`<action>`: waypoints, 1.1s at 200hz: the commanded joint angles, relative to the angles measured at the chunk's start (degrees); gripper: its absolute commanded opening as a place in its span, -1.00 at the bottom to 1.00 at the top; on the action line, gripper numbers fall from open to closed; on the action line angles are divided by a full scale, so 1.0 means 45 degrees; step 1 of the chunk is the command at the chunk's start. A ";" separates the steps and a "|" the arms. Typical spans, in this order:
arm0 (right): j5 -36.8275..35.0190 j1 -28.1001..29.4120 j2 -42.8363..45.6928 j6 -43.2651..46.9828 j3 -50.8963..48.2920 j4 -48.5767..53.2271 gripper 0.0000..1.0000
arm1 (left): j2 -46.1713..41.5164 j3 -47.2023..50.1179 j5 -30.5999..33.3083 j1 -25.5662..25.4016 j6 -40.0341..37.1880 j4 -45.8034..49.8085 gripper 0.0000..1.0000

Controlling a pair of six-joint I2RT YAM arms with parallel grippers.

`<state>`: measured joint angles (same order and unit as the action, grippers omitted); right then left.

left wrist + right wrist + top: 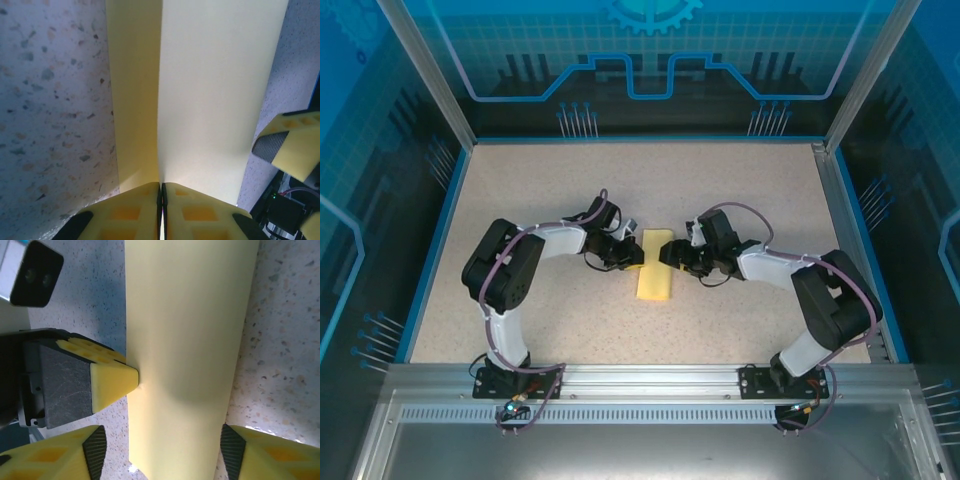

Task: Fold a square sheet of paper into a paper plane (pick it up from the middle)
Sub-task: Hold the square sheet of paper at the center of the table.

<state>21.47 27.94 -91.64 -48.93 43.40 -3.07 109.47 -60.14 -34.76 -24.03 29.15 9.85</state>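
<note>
One sheet edge pinched in the left jaws — right jaws spread astride it; bare table around.

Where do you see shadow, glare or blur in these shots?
Left wrist: the yellow paper is evenly lit, its left flap shaded, the left gripper slightly soft up close. Right wrist: a soft shadow band crosses the paper; small glare spots on the table by the lower right. Top external: sharp, evenly lit.
</note>
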 commanded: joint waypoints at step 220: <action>0.0988 0.0363 -0.0611 -0.0128 0.0787 -0.0341 -0.14 | 0.0995 -0.0645 -0.0468 0.0146 -0.0598 0.0410 -0.72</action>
<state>24.53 28.80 -93.47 -49.52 45.52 -4.47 112.71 -61.45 -35.83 -23.62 28.05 10.48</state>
